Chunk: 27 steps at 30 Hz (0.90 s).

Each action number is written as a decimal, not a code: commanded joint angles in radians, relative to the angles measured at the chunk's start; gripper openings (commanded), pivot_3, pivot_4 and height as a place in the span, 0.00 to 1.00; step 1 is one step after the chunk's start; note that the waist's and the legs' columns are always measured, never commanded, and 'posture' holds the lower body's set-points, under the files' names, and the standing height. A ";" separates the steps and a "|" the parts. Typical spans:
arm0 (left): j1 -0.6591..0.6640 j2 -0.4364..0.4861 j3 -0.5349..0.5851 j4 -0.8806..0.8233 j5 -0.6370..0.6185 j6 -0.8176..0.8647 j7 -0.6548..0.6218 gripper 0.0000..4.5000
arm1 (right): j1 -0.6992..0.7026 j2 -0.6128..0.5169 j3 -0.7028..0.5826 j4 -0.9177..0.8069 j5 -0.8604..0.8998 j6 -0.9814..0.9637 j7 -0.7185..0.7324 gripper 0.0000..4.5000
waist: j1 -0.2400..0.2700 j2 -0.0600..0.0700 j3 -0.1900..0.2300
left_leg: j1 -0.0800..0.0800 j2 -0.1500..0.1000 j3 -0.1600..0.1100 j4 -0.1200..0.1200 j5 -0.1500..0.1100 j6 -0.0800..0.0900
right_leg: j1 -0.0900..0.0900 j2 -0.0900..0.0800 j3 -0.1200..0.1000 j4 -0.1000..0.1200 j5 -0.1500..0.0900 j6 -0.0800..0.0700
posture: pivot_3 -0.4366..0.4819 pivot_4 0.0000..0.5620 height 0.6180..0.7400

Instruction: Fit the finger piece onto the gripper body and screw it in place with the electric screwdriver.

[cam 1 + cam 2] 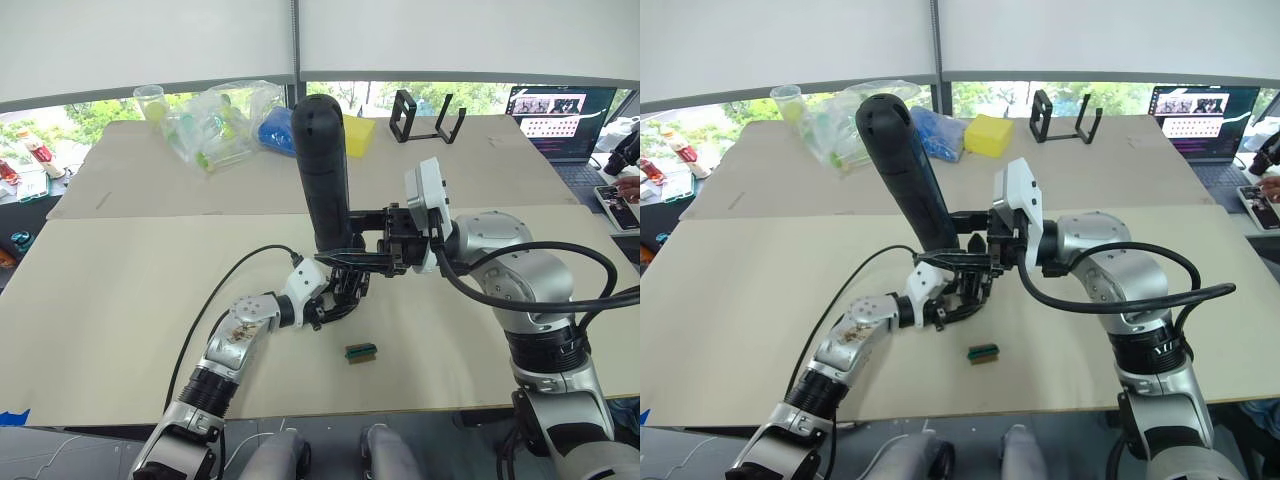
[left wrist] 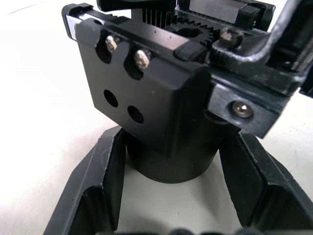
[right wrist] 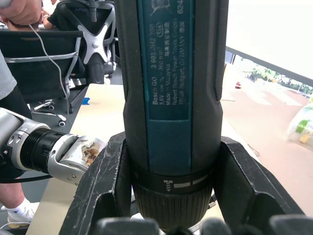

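Note:
The electric screwdriver (image 1: 322,165), a thick dark cylinder, stands nearly upright over mid-table with its rounded end up. My right gripper (image 1: 350,257) is shut on its lower end, its fingers (image 3: 100,188) pressing both sides of the collar; the bit is hidden. Directly below, my left gripper (image 1: 335,298) is shut on the gripper body (image 2: 156,98), with its fingers (image 2: 98,196) clasping the round base. The body's black block carries two screws and two empty holes. I cannot tell the finger piece apart from the black assembly.
A small green block (image 1: 361,351) lies on the table just in front of the grippers. At the back are a clear plastic bag (image 1: 215,125), a yellow box (image 1: 358,135), a black stand (image 1: 425,118) and a laptop (image 1: 560,120). A person's hand (image 1: 630,188) is at the right edge.

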 commanded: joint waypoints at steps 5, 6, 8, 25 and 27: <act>0.008 0.005 0.006 -0.039 -0.007 -0.005 0.001 0.51 | -0.016 0.005 -0.020 -0.030 0.004 -0.051 0.006 0.43 | 0.000 0.000 0.000 | 0.000 0.000 0.000 0.000 0.000 0.000 | 0.000 0.000 0.000 0.000 0.000 0.000 | 0.48 0.27 0.98; 0.008 0.005 0.005 -0.039 -0.007 -0.005 0.001 0.51 | -0.017 0.005 -0.020 -0.030 0.004 -0.051 0.005 0.43 | 0.000 0.000 0.000 | 0.000 0.000 0.000 0.000 0.000 0.000 | 0.000 0.000 0.000 0.000 0.000 0.000 | 0.48 0.27 0.98; 0.009 0.004 0.005 -0.041 -0.007 -0.004 0.001 0.51 | -0.019 0.004 -0.020 -0.032 0.004 -0.052 0.007 0.43 | 0.000 0.000 0.000 | 0.000 0.000 0.000 0.000 0.000 0.000 | 0.000 0.000 0.000 0.000 0.000 0.000 | 0.48 0.27 0.98; 0.004 0.004 0.006 -0.038 -0.008 -0.002 0.001 0.51 | -0.012 -0.002 -0.011 -0.027 -0.012 -0.070 0.022 0.43 | 0.000 0.000 0.000 | 0.000 0.000 0.000 0.000 0.000 0.000 | 0.000 0.000 0.000 0.000 0.000 0.000 | 0.48 0.27 0.98; 0.004 0.004 0.007 -0.038 -0.008 -0.002 0.002 0.51 | -0.005 -0.002 -0.013 -0.034 -0.001 -0.053 0.019 0.43 | 0.000 0.000 0.000 | 0.000 0.000 0.000 0.000 0.000 0.000 | 0.000 0.000 0.000 0.000 0.000 0.000 | 0.48 0.27 0.98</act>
